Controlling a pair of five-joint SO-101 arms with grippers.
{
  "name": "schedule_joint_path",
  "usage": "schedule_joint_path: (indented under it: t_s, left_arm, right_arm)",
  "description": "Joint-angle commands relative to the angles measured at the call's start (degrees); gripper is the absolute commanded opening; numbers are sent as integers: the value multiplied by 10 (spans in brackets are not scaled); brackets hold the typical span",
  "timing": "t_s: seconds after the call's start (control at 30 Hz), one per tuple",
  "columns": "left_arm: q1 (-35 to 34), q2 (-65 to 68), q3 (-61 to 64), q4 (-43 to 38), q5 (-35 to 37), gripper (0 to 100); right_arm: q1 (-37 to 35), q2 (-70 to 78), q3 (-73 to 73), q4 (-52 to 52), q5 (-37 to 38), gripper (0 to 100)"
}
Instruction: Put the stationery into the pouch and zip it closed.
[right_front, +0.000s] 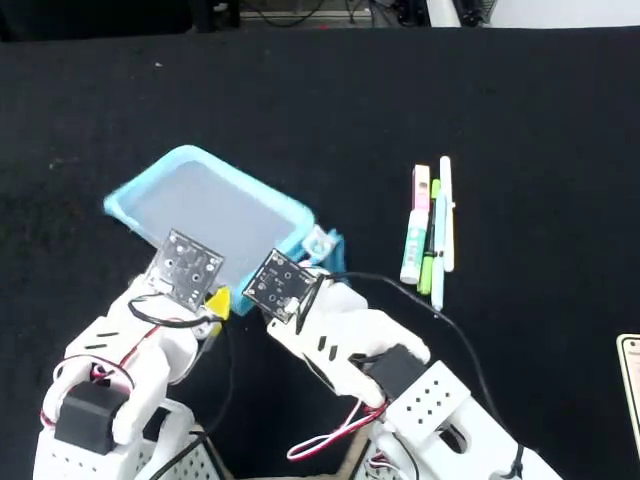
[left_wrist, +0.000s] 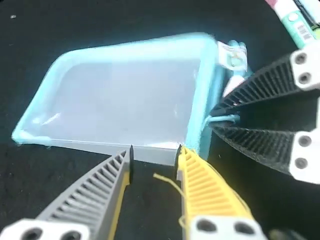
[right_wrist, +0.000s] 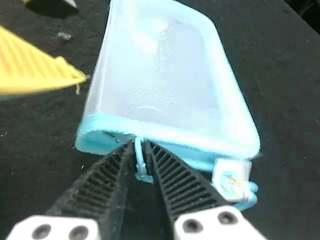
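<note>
The light-blue pouch (right_front: 205, 205) lies on the black table, left of centre, translucent panel up. My right gripper (right_wrist: 140, 147) is shut on its zipper pull (right_wrist: 141, 165) at the blue zip edge. In the left wrist view those black fingers (left_wrist: 260, 82) close on the pull (left_wrist: 225, 119). My left gripper (left_wrist: 155, 157) stands open, its grey and yellow fingertips against the pouch's (left_wrist: 125, 95) near edge. Both grippers sit side by side at that near edge (right_front: 255, 280). Several pens and markers (right_front: 430, 230) lie together on the table, right of the pouch.
A small tag (right_front: 320, 243) hangs at the pouch's right corner. A card's edge (right_front: 630, 370) shows at the table's right border. Cables (right_front: 420, 300) trail from the right arm across the cloth toward the pens.
</note>
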Motion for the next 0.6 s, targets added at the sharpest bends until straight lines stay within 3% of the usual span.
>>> schedule_joint_path:
  t_s: [0.0, 0.27, 0.47, 0.57]
  left_arm:
    - [27, 5, 9, -1, -9, 161]
    - [47, 0, 68, -17, -3, 161]
    - [43, 0, 134, -101, 98, 255]
    - [48, 0, 153, -122, 120, 248]
  right_arm:
    - [9, -13, -4, -17, -5, 11]
    - [9, -13, -4, -18, -5, 11]
    - [9, -13, -5, -18, -5, 11]
    - [9, -13, -4, -18, -5, 11]
